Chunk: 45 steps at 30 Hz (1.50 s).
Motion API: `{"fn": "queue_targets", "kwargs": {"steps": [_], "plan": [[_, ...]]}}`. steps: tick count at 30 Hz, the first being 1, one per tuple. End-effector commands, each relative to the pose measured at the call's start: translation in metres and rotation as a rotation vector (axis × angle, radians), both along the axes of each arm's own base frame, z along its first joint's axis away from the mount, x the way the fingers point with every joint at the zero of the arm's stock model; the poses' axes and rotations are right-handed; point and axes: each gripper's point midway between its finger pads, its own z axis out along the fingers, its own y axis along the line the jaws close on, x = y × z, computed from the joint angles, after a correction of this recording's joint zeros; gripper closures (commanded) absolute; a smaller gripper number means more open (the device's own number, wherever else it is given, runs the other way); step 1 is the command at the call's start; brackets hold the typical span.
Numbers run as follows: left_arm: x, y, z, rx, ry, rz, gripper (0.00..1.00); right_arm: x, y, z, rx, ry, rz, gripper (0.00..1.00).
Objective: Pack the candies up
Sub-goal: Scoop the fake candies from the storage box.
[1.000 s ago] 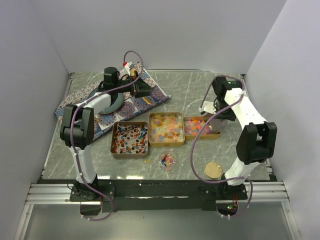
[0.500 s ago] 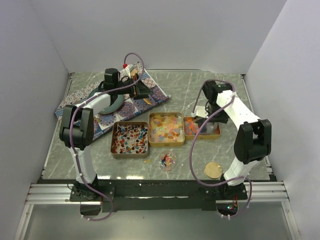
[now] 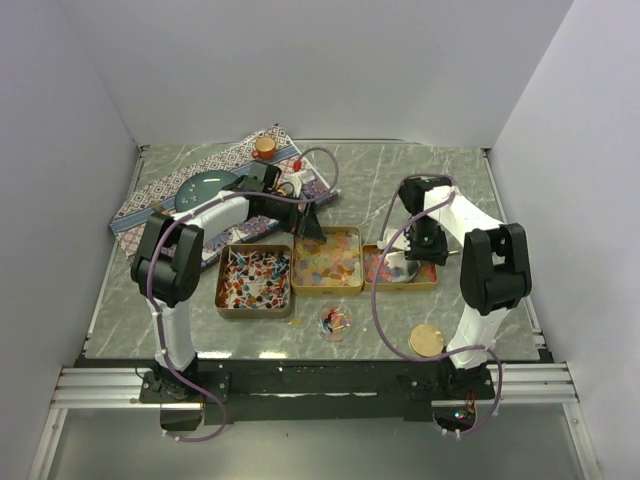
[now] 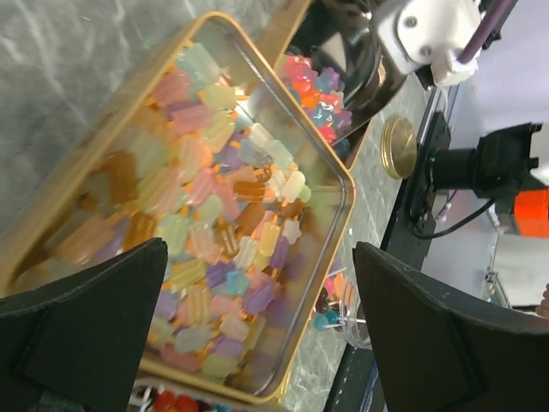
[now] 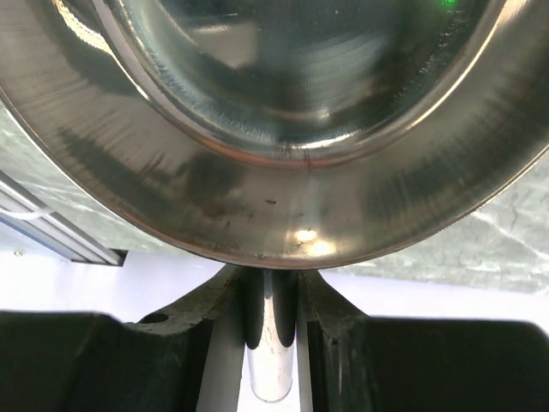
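Three sorts of candies lie in three gold tins side by side. The red-white-black candies (image 3: pixel 255 278) fill the left tin, the pale yellow-orange ones (image 3: pixel 327 258) (image 4: pixel 214 249) the middle tin, the bright pink-orange ones (image 3: pixel 385 262) (image 4: pixel 313 86) the right tin. My left gripper (image 3: pixel 308 222) (image 4: pixel 257 283) hangs open over the middle tin, nothing between its fingers. My right gripper (image 3: pixel 421 246) (image 5: pixel 270 292) is shut on the handle of a steel scoop (image 3: pixel 403 268) (image 5: pixel 283 129), whose bowl sits over the right tin. A small clear cup (image 3: pixel 335 321) (image 4: pixel 347 300) in front holds a few candies.
A round gold lid (image 3: pixel 427 340) (image 4: pixel 398 147) lies near the right arm's base. A patterned mat (image 3: pixel 160 195) at the back left carries a grey-green plate (image 3: pixel 203 186) and a small brown lidded pot (image 3: pixel 265 147). One stray candy (image 3: pixel 295 321) lies in front of the tins.
My left arm has swung from the mat at the back left to above the middle tin. My right arm has come forward and down, bringing the scoop over the right tin.
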Motion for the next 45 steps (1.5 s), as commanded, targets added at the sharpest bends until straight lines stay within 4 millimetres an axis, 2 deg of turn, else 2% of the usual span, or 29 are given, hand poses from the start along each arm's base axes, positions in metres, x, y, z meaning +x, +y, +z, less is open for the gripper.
{"fn": "queue_targets", "kwargs": {"steps": [1, 5, 12, 14, 19, 25, 34, 40, 45], "plan": [[0.004, -0.002, 0.009, 0.011, -0.063, -0.009, 0.03, -0.008, 0.029, -0.020, 0.159, 0.110, 0.142, 1.00], [0.011, -0.008, 0.010, 0.006, -0.058, 0.009, 0.03, -0.009, 0.044, -0.033, 0.251, 0.095, 0.050, 1.00], [0.011, -0.011, -0.007, 0.050, -0.018, 0.010, 0.03, -0.016, 0.057, -0.055, 0.384, 0.036, -0.024, 1.00], [0.011, -0.012, -0.012, 0.060, -0.012, 0.007, 0.03, -0.013, 0.063, -0.057, 0.435, -0.001, -0.037, 1.00], [0.007, -0.014, -0.017, 0.065, 0.017, -0.022, 0.03, -0.025, 0.075, -0.061, 0.532, 0.015, -0.082, 1.00], [0.014, -0.014, -0.020, 0.090, 0.008, -0.044, 0.03, -0.009, 0.096, -0.044, 0.623, -0.017, -0.120, 1.00], [0.009, -0.027, -0.049, 0.173, 0.000, -0.079, 0.03, -0.007, 0.094, -0.014, 0.609, -0.041, -0.144, 1.00], [0.017, -0.035, -0.044, 0.168, -0.020, -0.073, 0.03, 0.004, 0.098, 0.007, 0.648, -0.119, -0.162, 1.00], [0.025, -0.037, -0.031, 0.143, -0.050, -0.079, 0.03, -0.011, 0.101, -0.008, 0.682, -0.089, -0.175, 1.00]]}}
